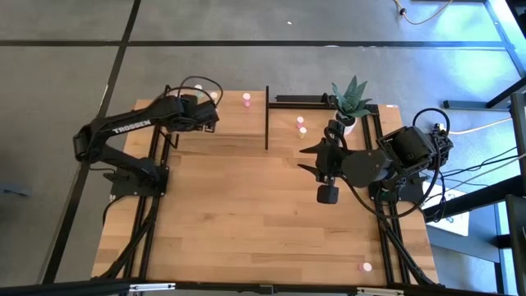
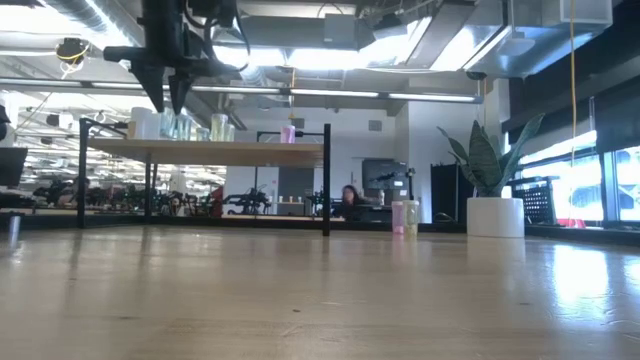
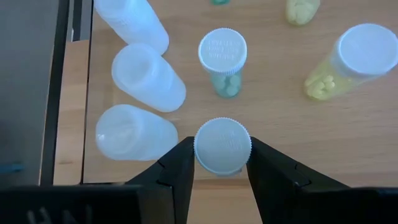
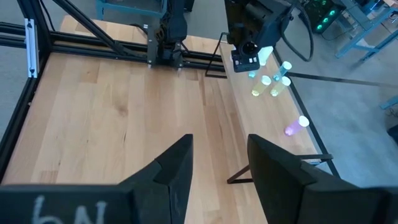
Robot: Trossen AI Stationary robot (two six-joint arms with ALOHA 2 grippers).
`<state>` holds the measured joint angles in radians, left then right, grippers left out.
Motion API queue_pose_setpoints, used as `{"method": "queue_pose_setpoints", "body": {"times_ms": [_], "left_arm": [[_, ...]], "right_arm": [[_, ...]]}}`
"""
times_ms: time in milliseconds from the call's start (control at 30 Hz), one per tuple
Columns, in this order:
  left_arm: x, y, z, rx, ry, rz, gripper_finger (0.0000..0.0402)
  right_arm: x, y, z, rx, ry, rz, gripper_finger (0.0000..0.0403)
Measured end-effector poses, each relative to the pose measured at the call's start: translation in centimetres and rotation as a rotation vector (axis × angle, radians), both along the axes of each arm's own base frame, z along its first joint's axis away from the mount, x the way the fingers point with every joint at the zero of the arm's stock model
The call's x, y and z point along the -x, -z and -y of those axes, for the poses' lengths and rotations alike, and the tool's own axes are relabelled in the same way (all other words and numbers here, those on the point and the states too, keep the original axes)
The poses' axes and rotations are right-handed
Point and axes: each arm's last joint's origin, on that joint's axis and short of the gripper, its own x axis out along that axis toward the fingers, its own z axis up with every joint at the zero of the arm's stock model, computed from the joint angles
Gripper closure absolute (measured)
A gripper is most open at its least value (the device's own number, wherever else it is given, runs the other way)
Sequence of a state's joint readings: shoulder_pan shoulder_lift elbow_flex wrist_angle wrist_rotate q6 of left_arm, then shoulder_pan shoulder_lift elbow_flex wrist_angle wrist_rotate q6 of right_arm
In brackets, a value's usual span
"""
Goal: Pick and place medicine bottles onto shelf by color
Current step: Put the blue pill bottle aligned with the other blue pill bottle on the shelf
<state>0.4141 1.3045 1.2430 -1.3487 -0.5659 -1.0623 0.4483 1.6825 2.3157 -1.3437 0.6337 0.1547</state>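
Left arm reaches over the far-left end of the shelf (image 1: pixel 238 123), a raised light-wood platform on black posts at the far side of the tabletop (image 1: pixel 246 222). Left gripper (image 3: pixel 222 163) is over the shelf, fingers narrowed on a white-capped bottle (image 3: pixel 222 145), pads against both sides of the cap. Contents of that bottle can't be seen from above.

Same wrist view: three clear whitish bottles (image 3: pixel 148 78) sit in a row along the shelf's edge, just beside the held one. A green-pill bottle (image 3: pixel 222 59) stands just beyond it, a yellow-pill bottle (image 3: pixel 351 61) further off to the side.

Shelf middle to right, high view: one pink bottle (image 1: pixel 246 99) near the black centre post, another pink one and a yellowish one right of it. Potted plant (image 1: pixel 350 103) in a white pot stands at the far-right corner.

Right gripper (image 4: pixel 219 165) hangs above the bare tabletop right of centre, well apart from the shelf, fingers spread moderately, nothing between them. A stray pink bottle (image 1: pixel 366 266) lies near the front-right table edge.

Surface: light butcher-block wood, black frame rails on both sides.

Room, low view: open office space, ceiling strip lights, bright windows at right, person seated at a desk (image 2: pixel 350 197) behind the shelf.
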Motion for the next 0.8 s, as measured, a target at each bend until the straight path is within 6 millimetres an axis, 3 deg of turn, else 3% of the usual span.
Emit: {"method": "queue_pose_setpoints", "body": {"times_ms": [800], "left_arm": [[0.07, -0.50, -0.02, -0.043, -0.004, 0.049, 0.0267]], "right_arm": [[0.00, 0.01, -0.02, -0.003, -0.007, -0.003, 0.0249]]}}
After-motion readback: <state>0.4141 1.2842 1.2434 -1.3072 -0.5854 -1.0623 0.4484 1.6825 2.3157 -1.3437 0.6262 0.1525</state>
